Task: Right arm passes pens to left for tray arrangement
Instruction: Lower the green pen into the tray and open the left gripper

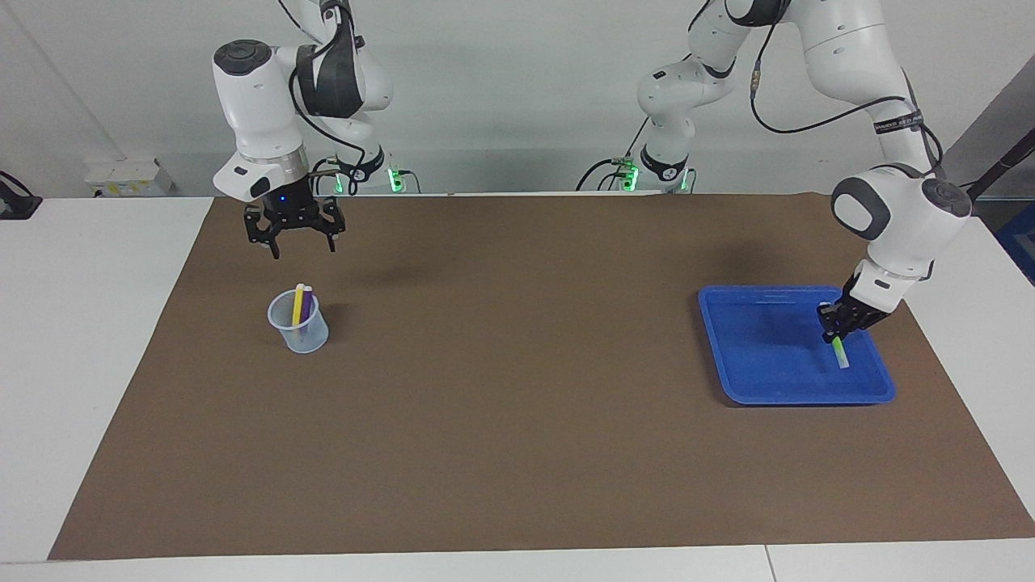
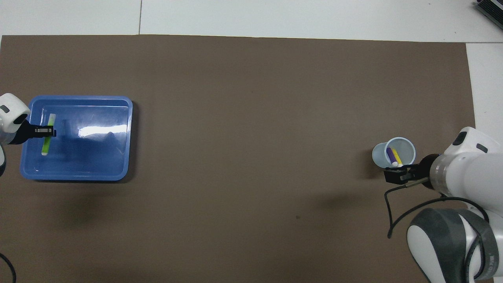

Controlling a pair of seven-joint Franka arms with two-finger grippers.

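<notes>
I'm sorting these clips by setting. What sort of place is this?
Most likely a robotics lab. Two white arms, left gripper and right gripper, work at a white table covered by a plain brown mat, with only a blue tray and a cup of pens.

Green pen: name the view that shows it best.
Overhead view. The green pen shows nearly full length in the tray, crossed only by the left gripper. In the facing view the gripper covers its upper part, and only the lower end shows.
</notes>
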